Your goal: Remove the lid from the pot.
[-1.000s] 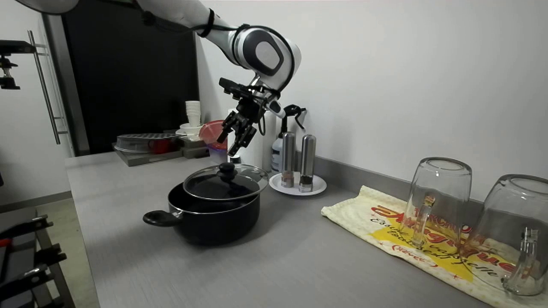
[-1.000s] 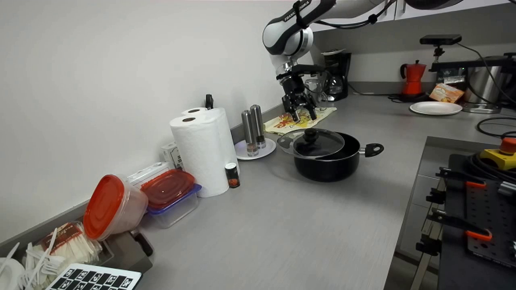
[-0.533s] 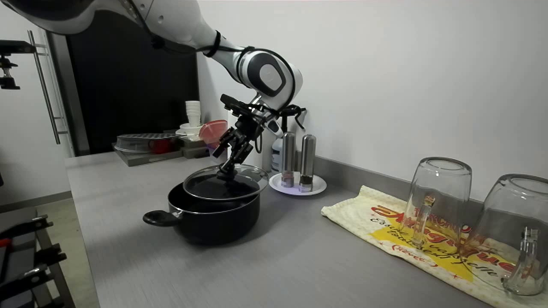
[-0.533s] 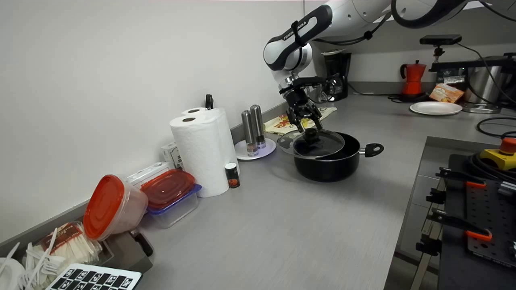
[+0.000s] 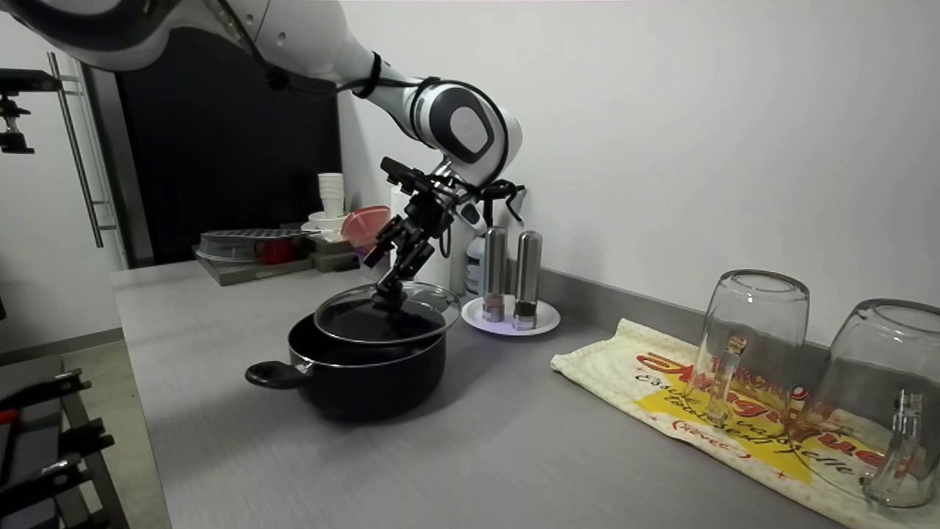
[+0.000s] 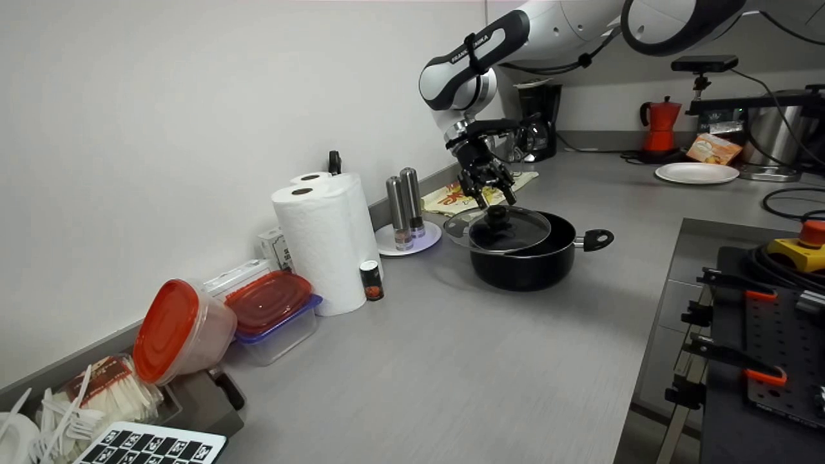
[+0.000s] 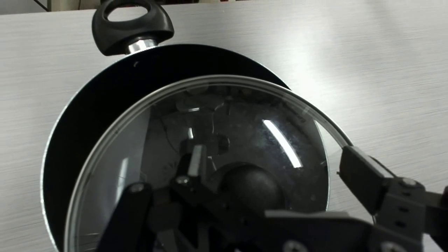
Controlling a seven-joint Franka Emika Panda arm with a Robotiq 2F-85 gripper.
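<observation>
The lid (image 5: 345, 321) is clear glass with a metal rim and a black knob (image 6: 496, 218). It rests off-centre on the black pot (image 5: 371, 389), overhanging on the side away from the pot's handle (image 5: 277, 375). In the wrist view the pot (image 7: 91, 112) shows uncovered on the handle side of the lid (image 7: 241, 129). My gripper (image 7: 278, 162) is open and points down at the knob. The knob lies between the two spread fingers, closer to the left one. In an exterior view my gripper (image 6: 497, 203) is just above the knob; contact cannot be told.
A white plate (image 5: 549, 323) with two metal mills (image 5: 527, 283) stands beside the pot near the wall. Glass mugs (image 5: 756, 323) stand on a cloth (image 5: 609, 360). Paper towel rolls (image 6: 322, 251) and a small jar (image 6: 371, 281) are along the wall.
My gripper came down from above the pot to the knob, then rose very slightly in the last half second. The lid and pot have not moved. The fingers have just begun to close.
</observation>
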